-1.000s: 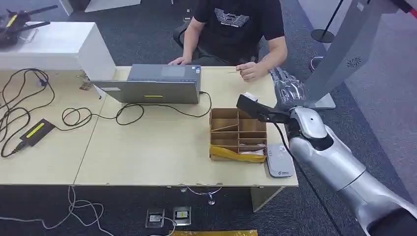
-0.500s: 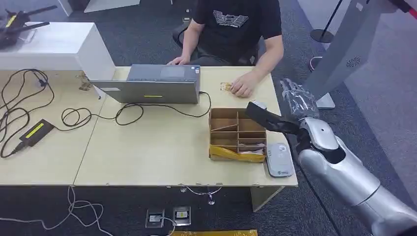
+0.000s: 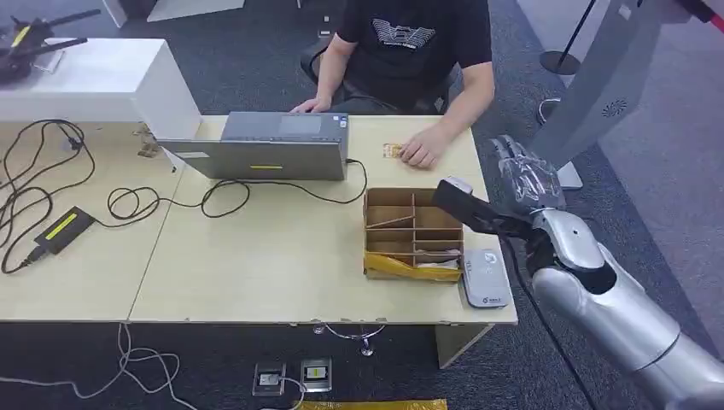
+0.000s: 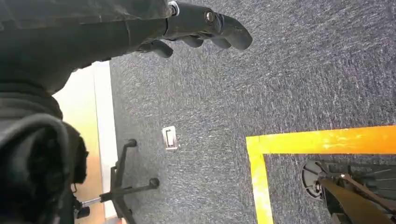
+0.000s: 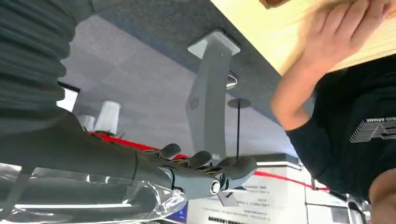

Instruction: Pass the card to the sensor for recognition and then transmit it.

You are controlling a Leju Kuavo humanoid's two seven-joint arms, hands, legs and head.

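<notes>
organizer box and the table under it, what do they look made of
The box looks like plain brown cardboard, matte, with thin slotted dividers and yellow tape along its front edge. The table looks like pale wood-look laminate or veneer: smooth, even, faintly grained. Which one, the head view cannot tell.

We see our right arm (image 3: pixel 598 299), silver, reaching up from the lower right, the forearm angled forward. Our right hand (image 3: pixel 522 178) is raised, fingers (image 5: pixel 205 175) apart and lightly curled, holding nothing. Our left hand (image 4: pixel 196 28) hangs low, its dark fingers (image 4: pixel 229 32) loosely extended and empty.
</notes>
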